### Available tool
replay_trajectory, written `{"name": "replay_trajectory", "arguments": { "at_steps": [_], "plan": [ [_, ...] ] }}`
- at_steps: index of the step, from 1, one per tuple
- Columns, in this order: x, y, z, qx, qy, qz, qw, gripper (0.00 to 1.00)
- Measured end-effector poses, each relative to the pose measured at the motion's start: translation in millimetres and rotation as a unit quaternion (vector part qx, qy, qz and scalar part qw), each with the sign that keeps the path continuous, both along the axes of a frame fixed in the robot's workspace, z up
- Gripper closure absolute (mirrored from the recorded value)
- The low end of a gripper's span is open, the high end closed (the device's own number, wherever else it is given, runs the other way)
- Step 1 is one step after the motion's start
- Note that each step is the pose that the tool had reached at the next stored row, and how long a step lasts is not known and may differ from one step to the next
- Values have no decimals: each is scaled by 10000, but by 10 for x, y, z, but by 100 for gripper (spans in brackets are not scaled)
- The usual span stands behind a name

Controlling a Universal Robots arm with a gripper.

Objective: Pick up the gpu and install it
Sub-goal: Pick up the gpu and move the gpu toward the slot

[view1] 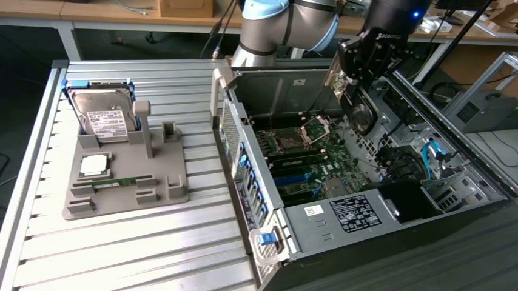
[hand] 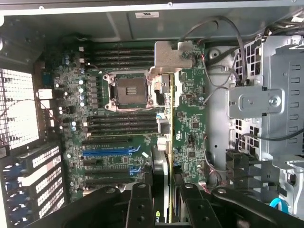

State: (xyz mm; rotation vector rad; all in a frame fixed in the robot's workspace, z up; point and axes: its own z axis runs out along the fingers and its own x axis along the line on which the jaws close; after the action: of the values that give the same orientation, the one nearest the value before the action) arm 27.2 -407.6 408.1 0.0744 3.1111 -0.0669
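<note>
**Clamped: the gripper (hand: 166, 202) holds the gpu (hand: 169, 156) inside the computer case (view1: 324, 227)**

Black fingers (hand: 140, 204) sit closest to the lens, pinching the card edge-on. Thin and dark, it carries a silver bracket (hand: 173, 54) at the far end. Its long axis runs straight away from the fingers across the green motherboard (hand: 190, 123). Upper right of the exterior view, it hangs slanted under the gripper, round fan (view1: 360, 115) showing.

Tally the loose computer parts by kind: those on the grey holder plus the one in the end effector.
hard drive: 1
processor chip: 1
memory stick: 1
gpu: 1
Total: 4
</note>
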Motion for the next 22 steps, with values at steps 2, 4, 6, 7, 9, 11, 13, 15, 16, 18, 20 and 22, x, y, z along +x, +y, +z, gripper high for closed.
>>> {"name": "replay_trajectory", "arguments": {
  "at_steps": [2,4,6,7,9,11,13,15,16,18,20,22],
  "plan": [
    [3,-20,-9,0,0,0,10000,73],
    [3,-41,-18,0,0,2,10000,73],
    [3,-56,-23,0,0,4,10000,73],
    [3,-62,-25,0,0,5,10000,73],
    [3,-73,-28,0,0,7,10000,73],
    [2,-80,-29,0,0,8,10000,73],
    [2,-87,-30,0,0,8,10000,73],
    [0,-93,-31,0,0,8,10000,73],
    [0,-95,-33,1,0,8,10000,73],
    [0,-99,-37,-1,0,8,10000,73],
    [0,-101,-46,0,0,8,10000,73],
    [0,-102,-53,0,0,8,10000,73]
  ]
}}
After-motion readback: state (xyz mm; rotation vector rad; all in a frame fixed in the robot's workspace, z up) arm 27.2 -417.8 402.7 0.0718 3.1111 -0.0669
